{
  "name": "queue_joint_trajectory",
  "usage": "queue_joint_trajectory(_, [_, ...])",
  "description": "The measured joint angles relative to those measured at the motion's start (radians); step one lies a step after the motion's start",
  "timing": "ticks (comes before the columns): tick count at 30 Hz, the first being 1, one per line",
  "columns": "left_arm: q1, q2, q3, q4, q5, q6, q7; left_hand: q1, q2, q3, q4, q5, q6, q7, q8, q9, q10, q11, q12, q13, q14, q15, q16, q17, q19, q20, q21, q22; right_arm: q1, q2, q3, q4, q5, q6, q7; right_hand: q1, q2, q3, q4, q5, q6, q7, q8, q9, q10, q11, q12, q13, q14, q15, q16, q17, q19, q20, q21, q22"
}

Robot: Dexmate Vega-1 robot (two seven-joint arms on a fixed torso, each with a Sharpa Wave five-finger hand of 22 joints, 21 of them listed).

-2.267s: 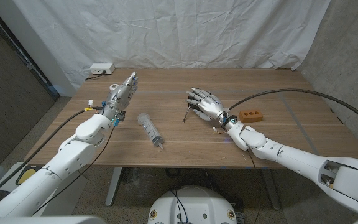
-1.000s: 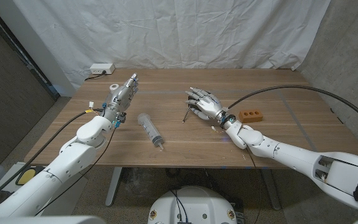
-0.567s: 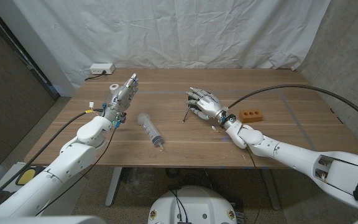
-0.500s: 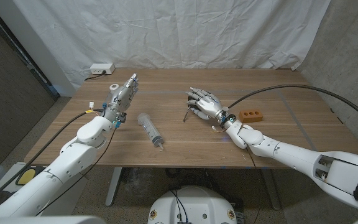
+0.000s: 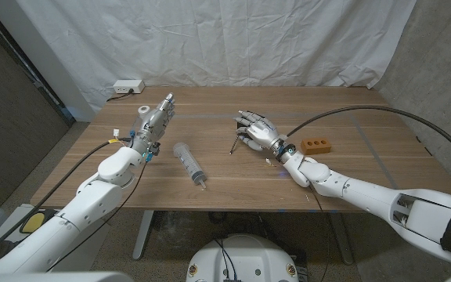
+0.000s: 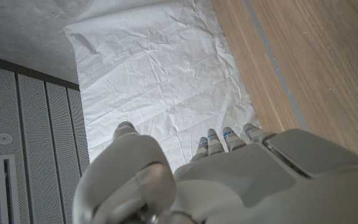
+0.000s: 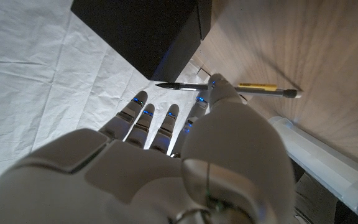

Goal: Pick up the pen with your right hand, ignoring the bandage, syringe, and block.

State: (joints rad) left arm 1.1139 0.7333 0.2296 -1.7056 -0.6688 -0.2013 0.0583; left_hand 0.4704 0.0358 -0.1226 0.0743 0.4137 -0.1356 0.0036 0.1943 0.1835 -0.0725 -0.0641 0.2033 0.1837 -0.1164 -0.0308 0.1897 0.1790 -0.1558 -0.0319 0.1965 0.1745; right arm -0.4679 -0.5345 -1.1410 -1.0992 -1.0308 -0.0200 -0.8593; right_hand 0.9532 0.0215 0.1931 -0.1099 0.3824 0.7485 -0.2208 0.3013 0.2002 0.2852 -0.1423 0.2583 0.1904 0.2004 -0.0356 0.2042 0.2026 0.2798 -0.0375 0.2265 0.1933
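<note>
The pen [image 7: 229, 87] is pinched in the fingers [image 7: 219, 87] of your right hand [image 5: 258, 129], near the bench [image 5: 351, 168] centre. The block [image 5: 315, 146] lies toward the right edge, the syringe [image 5: 188, 162] toward the front. Your left hand [image 5: 153, 119] holds nothing, fingers apart.

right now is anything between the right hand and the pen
Nothing visible. The right hand is already at the thin dark pen, fingers over it. The clear plastic syringe and small orange-brown block lie off to either side, apart from it.
</note>
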Motion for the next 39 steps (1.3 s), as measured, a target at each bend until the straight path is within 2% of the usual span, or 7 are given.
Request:
queue_joint_trajectory(3, [0.002, 0.001, 0.000, -0.002, 0.000, 0.004, 0.002, 0.000, 0.000, 0.000, 0.000, 0.000, 0.000, 0.000, 0.000, 0.000, 0.000, 0.000, 0.000, 0.000, 0.000, 0.000, 0.000, 0.000, 0.000, 0.000, 0.000, 0.000, 0.002, 0.003, -0.002, 0.005, 0.004, 0.002, -0.003, 0.000, 0.000, -0.004, -0.004, 0.008, -0.032, 0.000, -0.020, -0.005, -0.005, 0.005, -0.003, 0.000, 0.000, 0.000, 0.000, 0.000, 0.000, 0.000, 0.000, 0.000])
queue_joint_trajectory(6, [0.004, 0.003, 0.000, -0.005, 0.000, 0.006, 0.004, 0.000, 0.000, 0.000, 0.000, 0.000, 0.000, 0.000, 0.000, 0.000, 0.000, 0.000, 0.000, 0.000, 0.000, 0.000, 0.000, 0.000, 0.000, 0.000, 0.000, 0.000, 0.008, 0.014, -0.010, 0.024, 0.009, 0.004, -0.008, 0.012, 0.001, -0.004, -0.004, 0.008, -0.040, -0.002, -0.022, -0.005, -0.002, 0.002, -0.003, 0.000, 0.000, 0.000, 0.000, 0.000, 0.000, 0.000, 0.000, 0.000])
queue_joint_trajectory(7, [0.005, 0.004, 0.000, -0.005, 0.000, 0.006, 0.004, 0.000, 0.000, 0.000, 0.000, 0.000, 0.000, 0.000, 0.000, 0.000, 0.000, 0.000, 0.000, 0.000, 0.000, 0.000, 0.000, 0.000, 0.000, 0.000, 0.000, 0.000, 0.008, 0.014, -0.010, 0.024, 0.012, 0.004, -0.011, 0.019, 0.007, -0.004, -0.004, 0.008, -0.024, -0.001, -0.021, -0.004, 0.010, -0.002, -0.003, 0.000, 0.000, 0.000, 0.000, 0.000, 0.000, 0.000, 0.000, 0.000])
queue_joint_trajectory(12, [0.005, 0.005, -0.001, -0.007, -0.001, 0.009, 0.004, 0.000, 0.000, -0.004, 0.004, 0.000, 0.000, 0.000, 0.000, 0.000, 0.000, 0.000, 0.000, 0.000, 0.000, 0.000, 0.000, 0.000, 0.000, 0.000, 0.000, 0.000, 0.013, 0.019, -0.017, 0.040, 0.020, 0.008, -0.024, 0.035, 0.023, -0.004, -0.004, 0.008, 0.137, 0.001, 0.021, -0.002, 0.074, -0.019, 0.013, 0.000, 0.037, -0.002, 0.000, -0.001, 0.018, -0.004, 0.000, 0.000])
queue_joint_trajectory(21, [-0.008, 0.003, 0.005, 0.000, -0.001, 0.013, -0.006, 0.000, 0.000, -0.007, 0.001, 0.000, 0.000, 0.000, 0.000, 0.000, 0.000, 0.000, 0.000, 0.000, 0.000, 0.000, 0.000, 0.000, 0.000, 0.000, 0.000, 0.000, 0.013, 0.004, -0.019, 0.021, 0.028, 0.009, -0.030, 0.032, 0.048, -0.015, 0.005, -0.007, 0.237, -0.006, 0.041, -0.005, 0.137, -0.033, 0.024, -0.008, 0.064, -0.007, 0.000, 0.000, 0.030, -0.005, 0.008, 0.001])
queue_joint_trajectory(29, [-0.022, -0.002, 0.015, 0.015, -0.002, 0.014, -0.018, 0.004, 0.004, -0.007, 0.001, 0.000, 0.000, 0.000, 0.000, 0.000, 0.000, 0.000, 0.000, 0.000, 0.000, 0.000, 0.000, 0.000, -0.004, -0.004, 0.000, 0.000, 0.005, -0.012, -0.009, -0.009, 0.031, 0.009, -0.027, 0.032, 0.066, -0.016, 0.011, -0.013, 0.237, -0.005, 0.047, -0.007, 0.153, -0.045, 0.024, -0.009, 0.077, -0.005, 0.000, 0.000, 0.036, 0.000, 0.008, 0.005])
queue_joint_trajectory(39, [-0.032, -0.006, 0.020, 0.029, -0.003, 0.014, -0.027, 0.004, 0.004, -0.012, 0.005, 0.000, 0.000, 0.000, 0.000, 0.000, 0.000, 0.000, 0.000, 0.000, 0.000, 0.000, 0.000, 0.000, -0.004, -0.004, 0.000, 0.000, -0.011, -0.032, 0.012, -0.056, 0.032, 0.002, -0.005, 0.033, 0.068, -0.016, 0.011, -0.020, 0.238, -0.005, 0.046, -0.012, 0.158, -0.050, 0.024, -0.009, 0.087, -0.005, 0.000, 0.000, 0.036, 0.000, 0.008, 0.005])
